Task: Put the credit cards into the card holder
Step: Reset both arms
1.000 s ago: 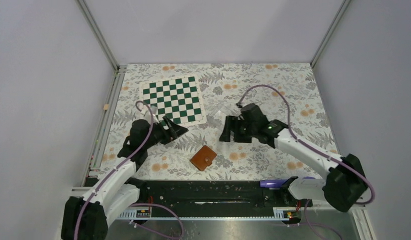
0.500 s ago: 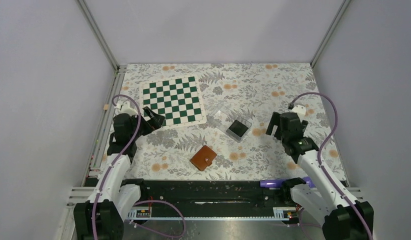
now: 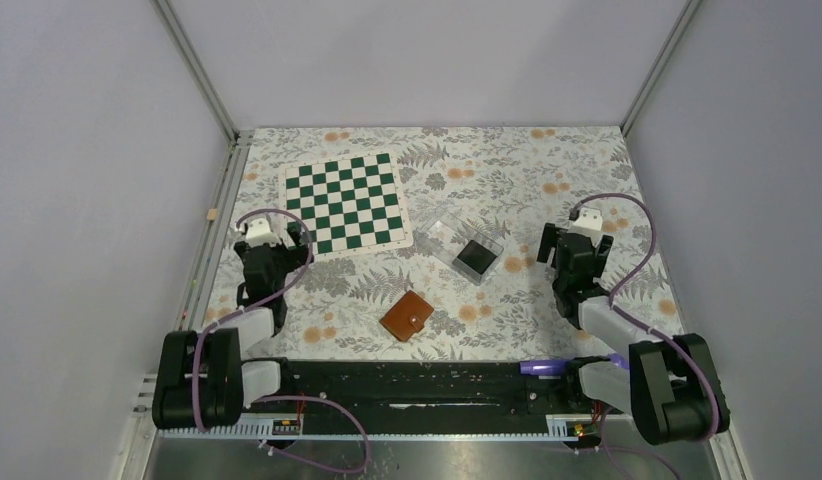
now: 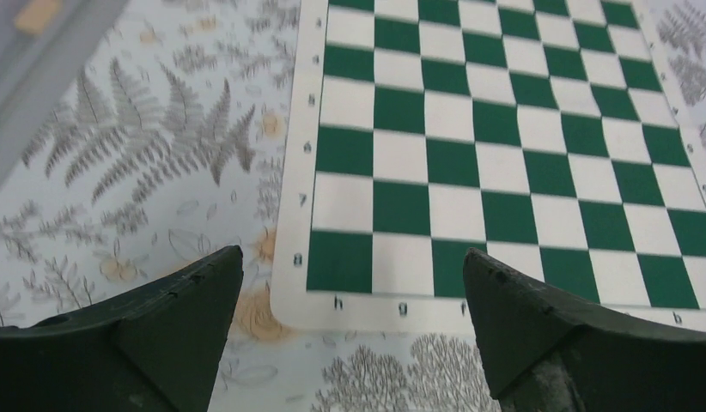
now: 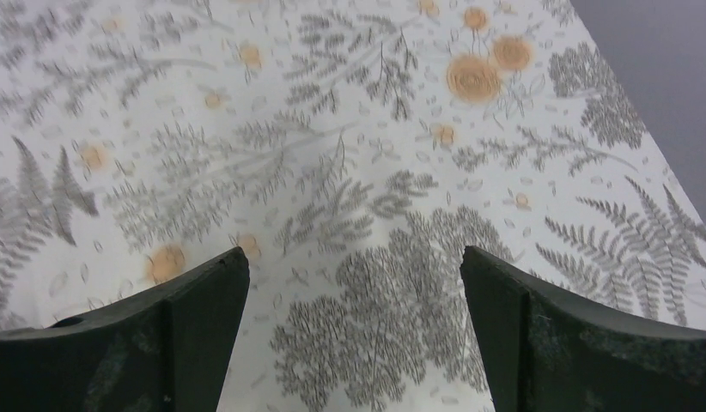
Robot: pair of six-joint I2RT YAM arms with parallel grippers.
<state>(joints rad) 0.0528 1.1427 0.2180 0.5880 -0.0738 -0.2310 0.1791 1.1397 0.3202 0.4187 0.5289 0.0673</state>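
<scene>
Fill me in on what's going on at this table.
Nothing is being handled right now. The left gripper is open and empty at the chessboard's near corner. The right gripper is open and empty over bare cloth. The cards lie in a clear box mid-table, not yet in the card holder, which lies closed nearer the arms.

Even, soft light; sharp frames.

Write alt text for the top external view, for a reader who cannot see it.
A closed brown card holder lies near the front of a floral table, the black credit cards in a clear plastic box beyond it to the right. A green chessboard mat lies far left; the left hand and right hand sit empty at either side.
</scene>
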